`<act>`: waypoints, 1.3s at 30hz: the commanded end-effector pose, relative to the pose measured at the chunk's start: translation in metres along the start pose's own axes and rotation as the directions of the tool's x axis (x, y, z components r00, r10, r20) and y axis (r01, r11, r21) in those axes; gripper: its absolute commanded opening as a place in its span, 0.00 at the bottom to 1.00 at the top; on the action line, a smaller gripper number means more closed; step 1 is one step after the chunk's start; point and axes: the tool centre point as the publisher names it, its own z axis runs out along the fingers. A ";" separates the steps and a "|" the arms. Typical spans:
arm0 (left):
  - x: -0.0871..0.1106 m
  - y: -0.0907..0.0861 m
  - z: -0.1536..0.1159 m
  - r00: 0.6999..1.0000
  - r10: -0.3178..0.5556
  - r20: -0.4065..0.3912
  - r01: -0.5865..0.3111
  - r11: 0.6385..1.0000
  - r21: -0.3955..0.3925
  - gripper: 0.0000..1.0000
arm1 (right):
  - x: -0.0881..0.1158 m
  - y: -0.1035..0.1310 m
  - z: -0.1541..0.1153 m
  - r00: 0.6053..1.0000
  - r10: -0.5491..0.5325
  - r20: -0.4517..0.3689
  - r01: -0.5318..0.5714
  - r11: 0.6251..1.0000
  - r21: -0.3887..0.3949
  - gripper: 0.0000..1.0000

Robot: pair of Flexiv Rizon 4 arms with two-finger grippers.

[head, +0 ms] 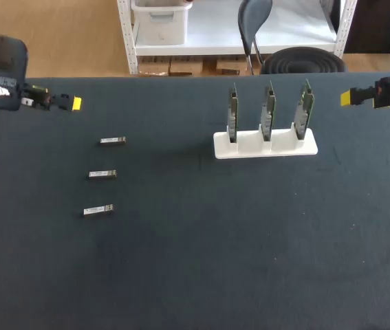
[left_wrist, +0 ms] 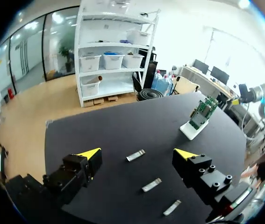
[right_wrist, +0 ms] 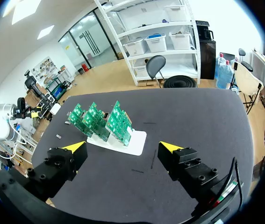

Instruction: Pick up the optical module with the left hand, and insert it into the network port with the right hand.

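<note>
Left gripper [left_wrist: 137,154] was spread wide at the far-left edge, and the far optical module [head: 113,140], long axis left-right, lay nearer and right of it, well apart from the spread right gripper [right_wrist: 124,147] beyond the port boards [head: 268,110].

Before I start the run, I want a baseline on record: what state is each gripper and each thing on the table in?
Left gripper: open, holding nothing.
Right gripper: open, holding nothing.
Far optical module: lying flat on the table, not gripped.
Middle optical module: lying flat, not gripped.
Near optical module: lying flat, not gripped.
Circuit boards: three, standing upright in the white holder.
</note>
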 end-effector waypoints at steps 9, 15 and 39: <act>-0.019 0.009 0.068 0.771 0.560 -0.302 -0.512 0.828 0.228 1.00 | 0.001 0.002 -0.002 1.000 0.001 0.001 -0.001 1.000 0.008 1.00; -0.001 0.008 0.087 0.640 0.689 -0.339 -0.609 0.724 0.323 1.00 | 0.001 0.002 -0.002 1.000 0.001 0.001 -0.001 1.000 0.008 1.00; 0.050 0.017 0.134 0.423 0.746 -0.514 -0.607 0.654 0.450 1.00 | 0.001 0.002 -0.002 1.000 0.001 0.001 -0.001 1.000 0.008 1.00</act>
